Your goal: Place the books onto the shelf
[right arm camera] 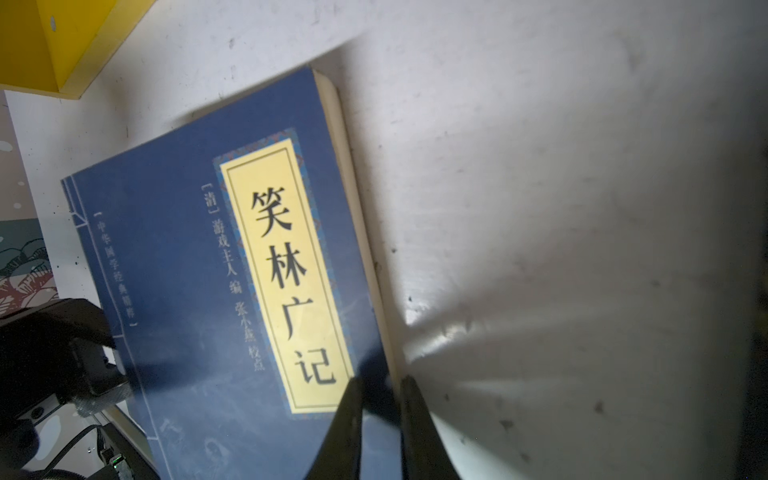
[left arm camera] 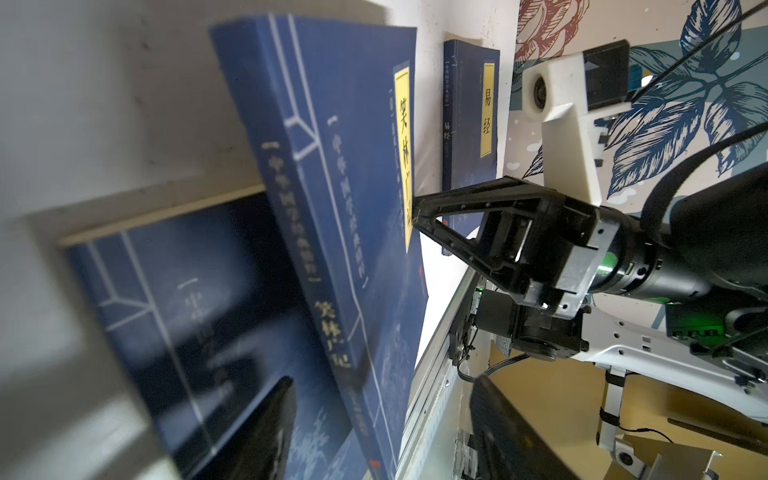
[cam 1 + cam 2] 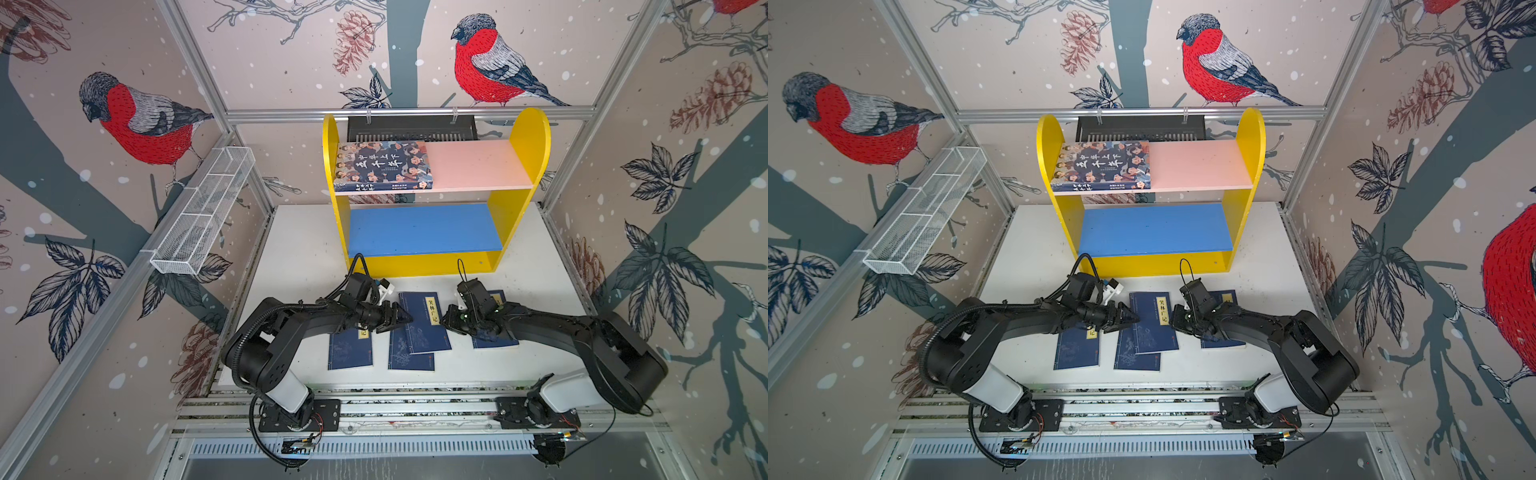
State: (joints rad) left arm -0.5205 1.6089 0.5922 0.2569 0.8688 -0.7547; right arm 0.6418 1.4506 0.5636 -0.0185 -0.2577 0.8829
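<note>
Currently, one of five books is judged shelved and four are not yet placed.

1. The shelf (image 3: 415,266) is seen at the back of the table (image 3: 299,249). Its blue lower board (image 3: 424,228) is bare, as is the right half of its pink upper board (image 3: 478,166).
2. The large cartoon-cover book (image 3: 382,166) is laid flat on the left half of the pink upper board. This step is counted as done.
3. Four navy books are seen flat on the table in front of the shelf:
   - the left navy book (image 3: 349,353) is partly hidden under the left arm;
   - the top middle book (image 3: 424,328) overlaps the lower middle book (image 3: 409,361);
   - the right navy book (image 2: 461,83) is partly hidden under the right arm.
4. The right gripper (image 1: 380,384) is closed narrow on the page edge of the top middle book, with one finger over the cover. Whether that edge is lifted cannot be told.
5. The left gripper (image 3: 401,320) is held wide at the spine side of the same book, and nothing is gripped in it.
6. The pick of the second book is judged to be in hand. Its lift and placing are not yet done.
</note>
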